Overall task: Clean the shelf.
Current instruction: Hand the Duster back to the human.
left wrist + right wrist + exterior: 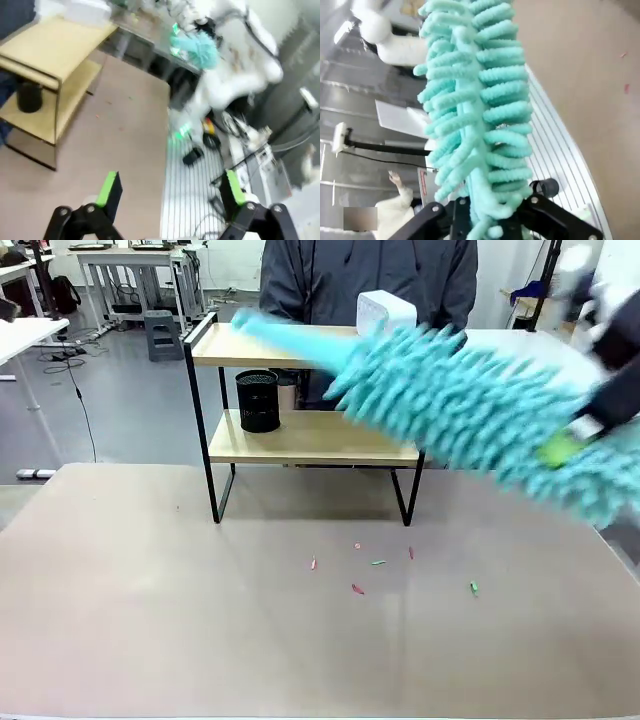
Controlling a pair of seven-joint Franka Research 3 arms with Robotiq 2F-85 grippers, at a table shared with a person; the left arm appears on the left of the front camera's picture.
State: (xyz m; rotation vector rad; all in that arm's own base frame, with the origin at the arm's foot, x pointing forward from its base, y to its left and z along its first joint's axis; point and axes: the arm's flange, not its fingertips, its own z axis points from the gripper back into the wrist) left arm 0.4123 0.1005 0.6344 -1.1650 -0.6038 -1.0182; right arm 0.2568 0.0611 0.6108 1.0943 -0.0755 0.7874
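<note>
The shelf [300,435] stands at the far side of the table [200,640], in front of a person [370,280]. Its lower board carries a black mesh cup [258,401]; a white box [386,312] sits on the upper board. The right gripper [572,440] grasps a teal fluffy duster [470,405], blurred, reaching toward the shelf's top. The left gripper [167,187] hangs with jaws apart, holding nothing. Small coloured scraps [358,589] lie on the table.

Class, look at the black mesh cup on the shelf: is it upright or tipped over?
Upright. The cup stands on its base on the lower board of the shelf, its round rim facing up.
</note>
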